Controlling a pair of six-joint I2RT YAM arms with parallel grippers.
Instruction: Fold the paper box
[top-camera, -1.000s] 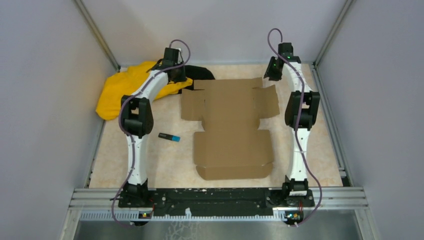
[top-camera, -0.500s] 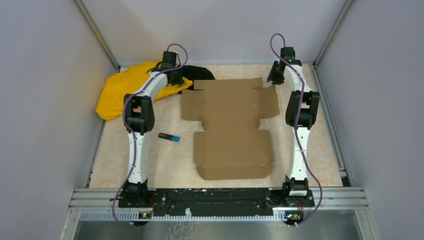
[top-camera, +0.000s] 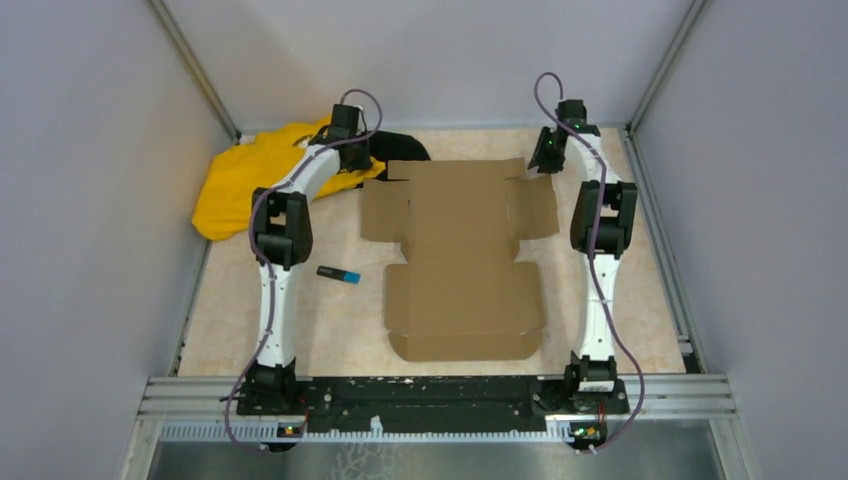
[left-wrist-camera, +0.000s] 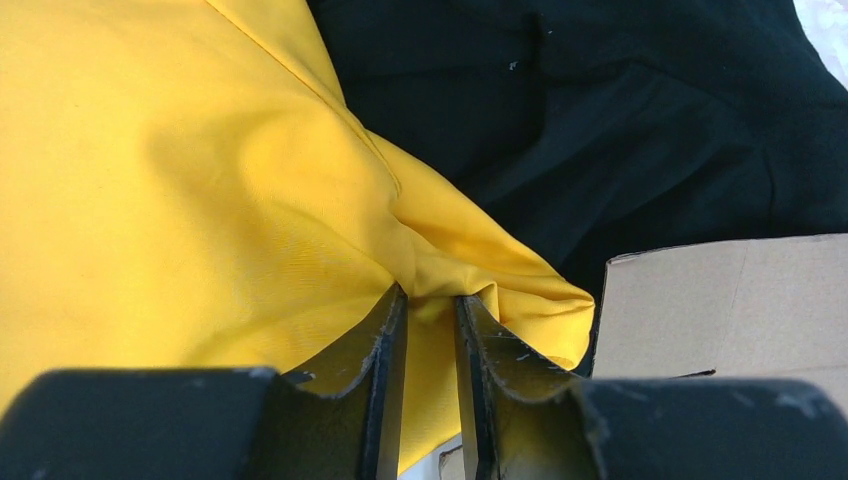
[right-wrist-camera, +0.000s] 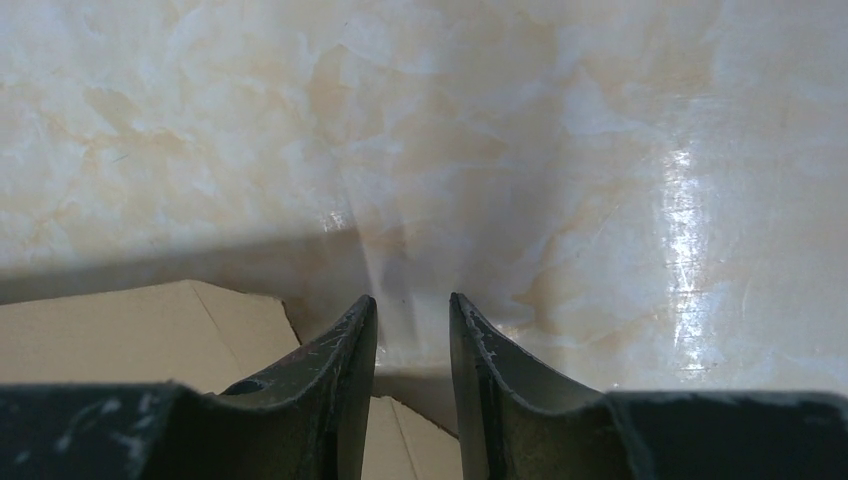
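The paper box (top-camera: 465, 250) lies as a flat brown die-cut sheet in the middle of the table. My left gripper (top-camera: 352, 152) is at its far left corner, over the cloths. In the left wrist view it (left-wrist-camera: 430, 297) is slightly open around a bunched fold of the yellow cloth (left-wrist-camera: 180, 180), with a corner of the box (left-wrist-camera: 720, 300) just to its right. My right gripper (top-camera: 546, 152) hovers at the sheet's far right corner. In its wrist view the jaws (right-wrist-camera: 412, 300) stand slightly open around bare table, and a box flap (right-wrist-camera: 130, 330) lies under the left finger.
The yellow cloth (top-camera: 240, 185) is heaped at the far left and a black cloth (top-camera: 405, 147) lies behind the sheet's far left corner. A black and blue marker (top-camera: 338, 273) lies left of the sheet. Grey walls close in both sides and the back.
Both grippers have come down a little toward the table. The cardboard sheet has slid slightly to the left. The left jaws have eased apart a touch.
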